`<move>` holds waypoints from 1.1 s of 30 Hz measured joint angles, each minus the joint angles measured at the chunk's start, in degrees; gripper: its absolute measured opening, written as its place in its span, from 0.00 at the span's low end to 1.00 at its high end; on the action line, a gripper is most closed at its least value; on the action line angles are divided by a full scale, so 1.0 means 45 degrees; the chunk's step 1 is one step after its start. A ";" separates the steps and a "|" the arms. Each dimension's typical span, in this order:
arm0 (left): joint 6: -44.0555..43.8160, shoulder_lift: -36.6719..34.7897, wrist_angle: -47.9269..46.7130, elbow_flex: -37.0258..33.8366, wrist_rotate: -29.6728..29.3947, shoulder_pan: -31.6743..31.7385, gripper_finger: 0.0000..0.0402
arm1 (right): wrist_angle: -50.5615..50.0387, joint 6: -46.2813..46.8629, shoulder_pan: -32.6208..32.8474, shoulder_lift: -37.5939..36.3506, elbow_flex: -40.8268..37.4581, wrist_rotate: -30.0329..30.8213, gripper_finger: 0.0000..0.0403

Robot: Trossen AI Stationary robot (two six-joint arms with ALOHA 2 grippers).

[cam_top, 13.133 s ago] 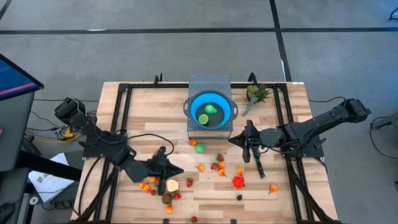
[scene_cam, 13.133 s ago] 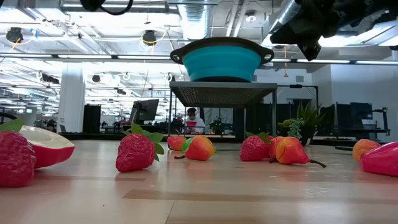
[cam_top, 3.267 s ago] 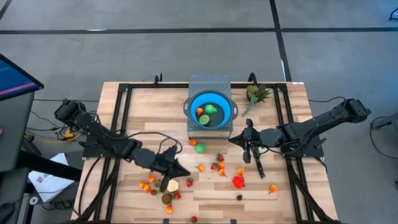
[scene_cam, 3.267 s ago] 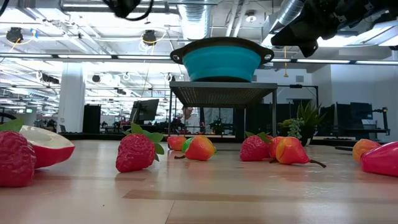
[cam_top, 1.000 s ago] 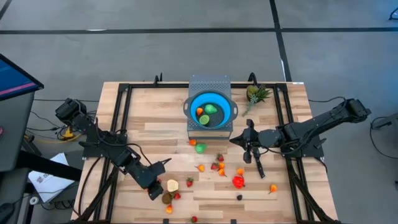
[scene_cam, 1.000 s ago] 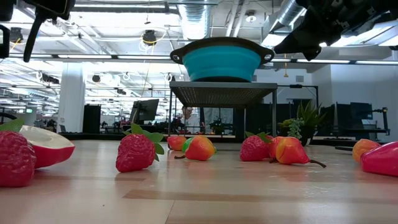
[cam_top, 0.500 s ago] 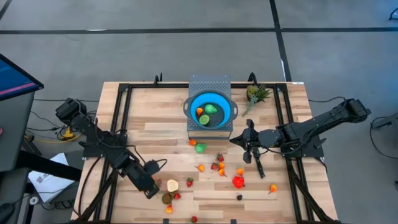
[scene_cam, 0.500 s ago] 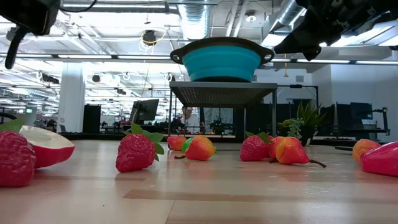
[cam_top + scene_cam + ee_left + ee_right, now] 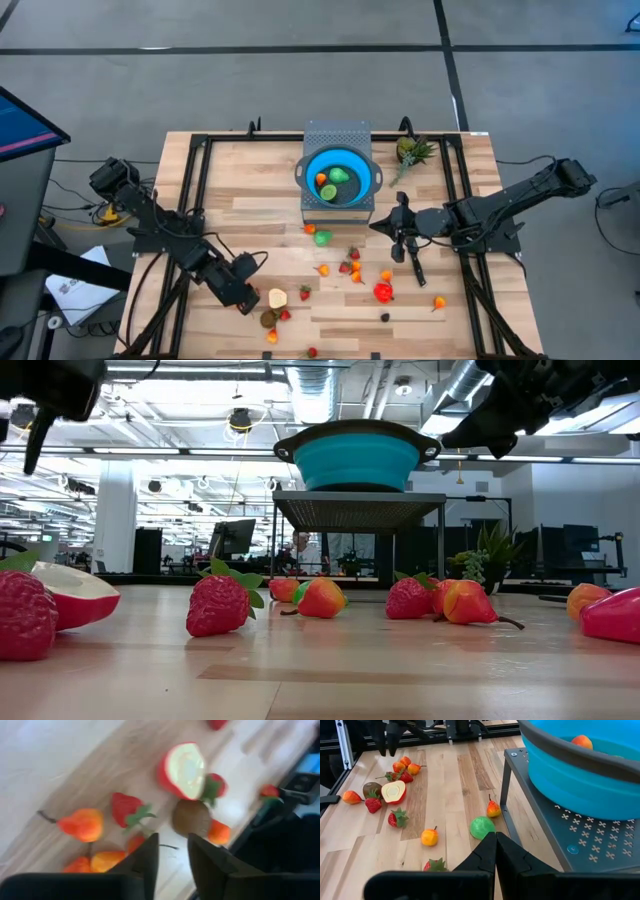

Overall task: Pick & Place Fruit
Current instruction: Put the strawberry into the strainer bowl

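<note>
Small toy fruits lie scattered on the wooden table. A near-left cluster holds a cut red apple half (image 9: 277, 297), a brown kiwi (image 9: 268, 318), strawberries and orange pears (image 9: 82, 824). A green fruit (image 9: 322, 238), strawberries (image 9: 350, 265) and a red pepper (image 9: 383, 292) lie mid-table. The blue bowl (image 9: 340, 178) sits on a grey perforated stand and holds three fruits. My left gripper (image 9: 244, 303) hovers open and empty above the near-left cluster (image 9: 173, 852). My right gripper (image 9: 377, 226) waits shut and empty to the right of the stand (image 9: 495, 842).
A spiky green-leaved potted plant stands at the far right, beside the stand. An orange fruit (image 9: 438, 302) and a small dark one (image 9: 385, 317) lie near the right front. Black frame rails (image 9: 200, 200) run along the table's sides. Cables trail behind the left arm.
My left gripper is above the near-left fruit cluster, shifting slightly toward the table's left edge and partly back, and turning a lot. It was shut and is now opening, and holds nothing. An orange fruit has gone into the blue bowl.
</note>
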 joint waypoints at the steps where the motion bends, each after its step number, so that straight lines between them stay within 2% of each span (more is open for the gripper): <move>1: -0.0220 0.0000 -0.0030 -0.0153 0.0015 0.0004 0.30 | -0.0031 0.0002 -0.0002 0.0001 0.0000 0.0000 0.00; 6: -0.1088 0.0000 0.0019 -0.0787 0.0068 -0.0001 0.47 | -0.0068 0.0000 -0.0005 0.0001 0.0000 0.0000 0.00; 11: -0.1169 0.0000 0.0158 -0.1049 0.0068 -0.0001 0.55 | -0.0092 0.0000 -0.0005 0.0000 0.0000 0.0000 0.00; 23: -0.1580 0.0000 0.1646 -0.1045 0.0053 -0.0066 0.47 | -0.0087 0.0000 -0.0005 0.0001 0.0000 0.0000 0.00; 28: -0.2584 0.0000 0.1821 -0.1045 0.0039 -0.0561 0.44 | -0.0087 0.0009 -0.0005 0.0001 0.0000 0.0000 0.00; 33: -0.3139 0.0000 0.1910 -0.1045 -0.0781 -0.1164 0.42 | -0.0085 0.0083 -0.0013 0.0001 0.0000 0.0000 0.00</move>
